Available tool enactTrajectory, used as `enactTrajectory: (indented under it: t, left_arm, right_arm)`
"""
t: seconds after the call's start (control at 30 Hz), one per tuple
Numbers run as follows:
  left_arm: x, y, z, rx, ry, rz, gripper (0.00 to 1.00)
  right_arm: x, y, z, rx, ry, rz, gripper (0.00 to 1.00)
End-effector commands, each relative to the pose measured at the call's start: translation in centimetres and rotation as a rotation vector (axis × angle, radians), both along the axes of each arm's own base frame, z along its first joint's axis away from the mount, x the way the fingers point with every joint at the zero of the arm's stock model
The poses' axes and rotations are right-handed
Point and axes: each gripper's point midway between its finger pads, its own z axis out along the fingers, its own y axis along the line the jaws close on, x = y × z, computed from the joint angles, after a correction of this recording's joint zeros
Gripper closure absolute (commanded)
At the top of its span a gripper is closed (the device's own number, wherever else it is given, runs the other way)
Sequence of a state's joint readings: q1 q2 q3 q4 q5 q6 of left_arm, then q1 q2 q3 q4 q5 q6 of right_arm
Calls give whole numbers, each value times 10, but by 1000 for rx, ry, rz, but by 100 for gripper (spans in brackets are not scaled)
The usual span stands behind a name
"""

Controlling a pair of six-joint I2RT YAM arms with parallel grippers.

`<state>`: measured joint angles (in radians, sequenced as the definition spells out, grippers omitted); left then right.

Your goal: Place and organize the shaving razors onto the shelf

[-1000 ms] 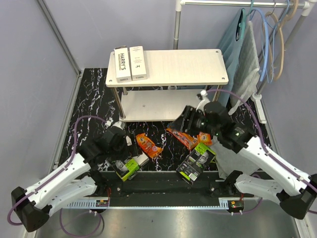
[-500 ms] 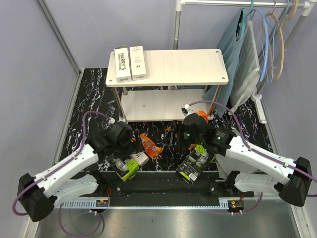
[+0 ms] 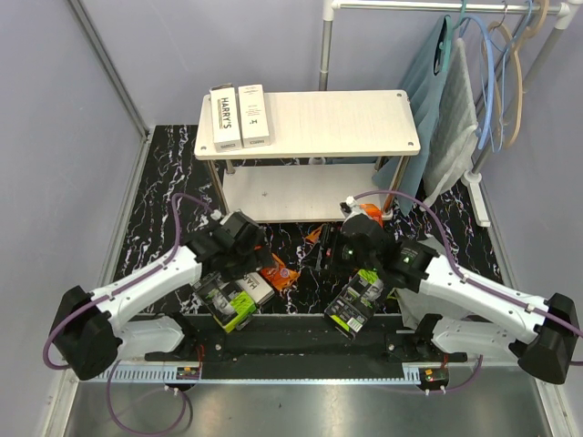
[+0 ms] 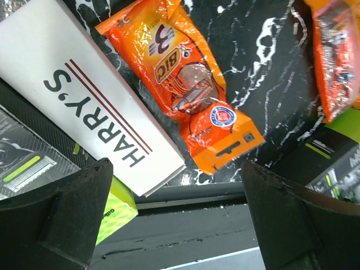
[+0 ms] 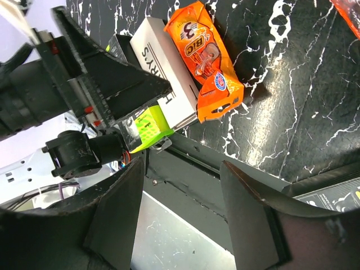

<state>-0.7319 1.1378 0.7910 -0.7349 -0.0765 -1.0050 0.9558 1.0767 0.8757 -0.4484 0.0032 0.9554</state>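
The left tool (image 4: 175, 169), spread wide, hovers over the glossy orange razor pack (image 4: 185, 84) lying against the long white cardboard box (image 4: 90, 107) at the near edge of the black marbled bench (image 3: 173, 182), so it may pinch both or strike the empty, half-spread right tool (image 5: 183, 169) close by.

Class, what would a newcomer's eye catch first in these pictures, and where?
The bright orange BIC pack on the black marbled surface, lying beside a white HARRY'S box under the open left gripper. Next, two white HARRY'S boxes side by side at the left end of the top board of the shelf.
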Motion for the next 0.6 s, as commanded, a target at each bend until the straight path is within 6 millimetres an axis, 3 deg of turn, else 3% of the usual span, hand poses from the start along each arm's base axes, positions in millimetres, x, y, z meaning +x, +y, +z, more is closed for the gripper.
enactTrajectory:
  t: [0.0,0.17,0.57]
  left_arm:
    - [11,-2,-9,1,-18,35,1]
    - [1,5,-32,9,26,55,1]
    - [-19,30,-61,66,96,112,2]
  right_arm:
    - [1,-3,12,46,-38,-29,34]
    - [-2,-11,11,39,-38,-39,34]
    - [-8,-16,6,41,-24,-39,34]
